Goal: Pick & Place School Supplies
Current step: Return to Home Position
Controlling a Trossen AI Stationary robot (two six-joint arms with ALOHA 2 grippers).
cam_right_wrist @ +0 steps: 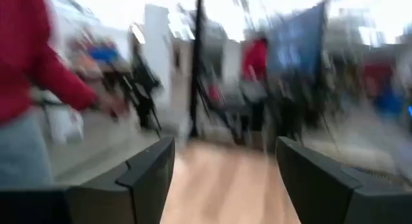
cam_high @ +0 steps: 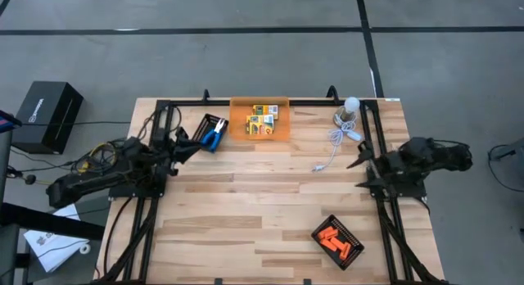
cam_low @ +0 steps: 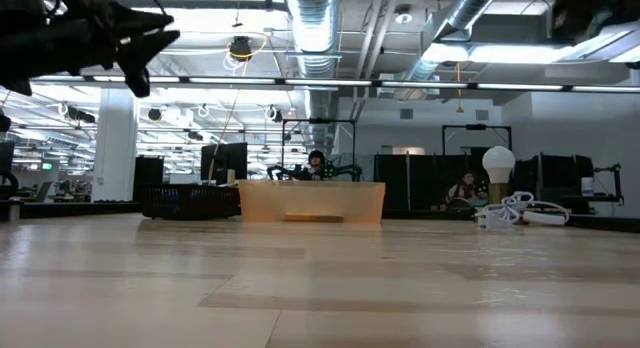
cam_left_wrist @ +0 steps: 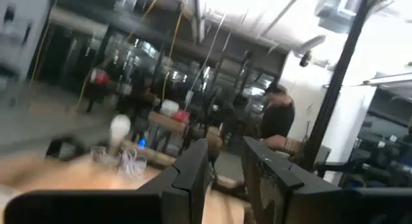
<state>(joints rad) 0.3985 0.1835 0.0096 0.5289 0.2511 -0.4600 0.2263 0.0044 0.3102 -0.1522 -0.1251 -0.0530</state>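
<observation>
White cable with round bulb (cam_high: 344,119) just beside the right claw (cam_high: 357,174), on the tabletop (cam_high: 246,203). One black ridged tray (cam_high: 211,121) near the left claw (cam_high: 193,147). Second black tray (cam_high: 340,226) well apart from the right claw.

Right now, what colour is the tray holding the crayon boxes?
Orange tray, clearest in the high view.

Both arms are matte black and jointed; the left arm (cam_high: 115,169) carries loose yellowish cables near its base; the right arm (cam_high: 422,160) looks bulkier; the jaws are flat, angular black plates.
</observation>
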